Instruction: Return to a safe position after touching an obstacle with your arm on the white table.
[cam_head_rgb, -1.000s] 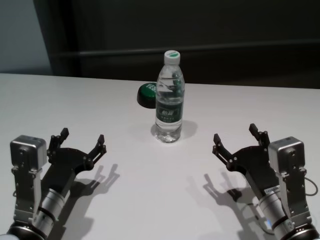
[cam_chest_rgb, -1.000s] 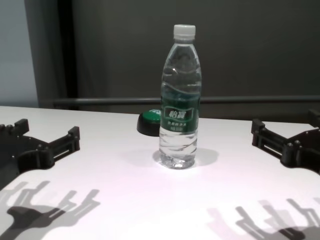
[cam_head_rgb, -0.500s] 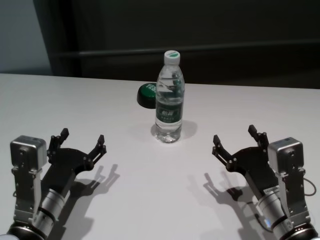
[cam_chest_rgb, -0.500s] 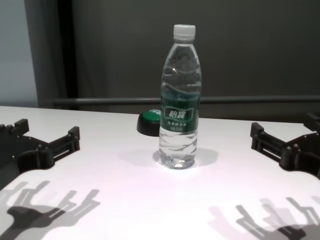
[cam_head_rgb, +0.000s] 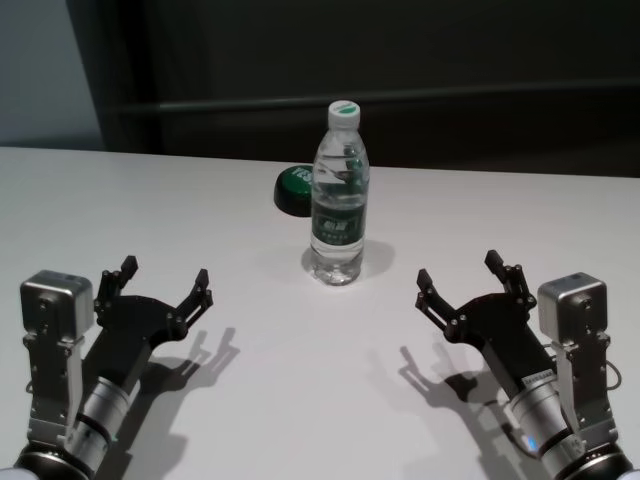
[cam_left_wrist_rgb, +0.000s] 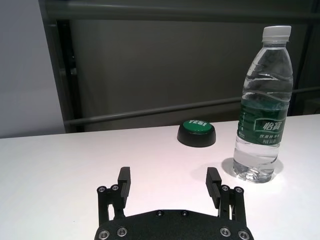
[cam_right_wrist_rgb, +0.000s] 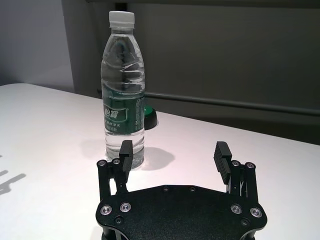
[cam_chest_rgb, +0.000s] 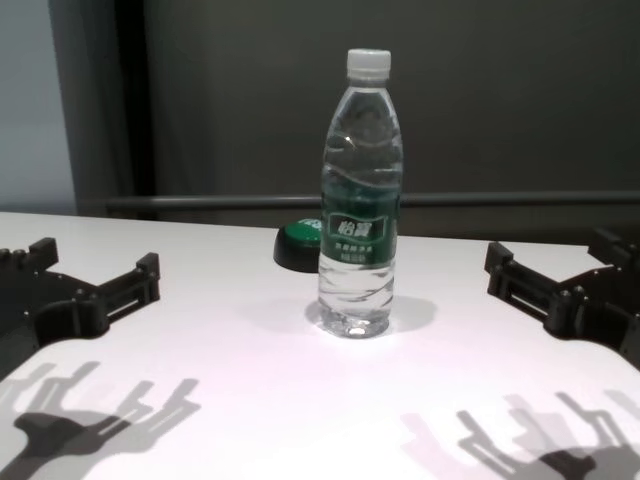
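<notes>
- The bottle (cam_head_rgb: 338, 205) stands upright near the middle of the table (cam_head_rgb: 120, 210), between and ahead of both arms.
- The right gripper (cam_head_rgb: 466, 289) hovers low, jaws spread wide and empty, near the bottle's right side but clear of it; a sideways sweep could likely tip the tall, narrow bottle.
- The left gripper (cam_head_rgb: 165, 286) hovers farther off, also wide apart and empty.
- A green button (cam_head_rgb: 294, 188) sits just behind the bottle, where the bottle might fall.
</notes>
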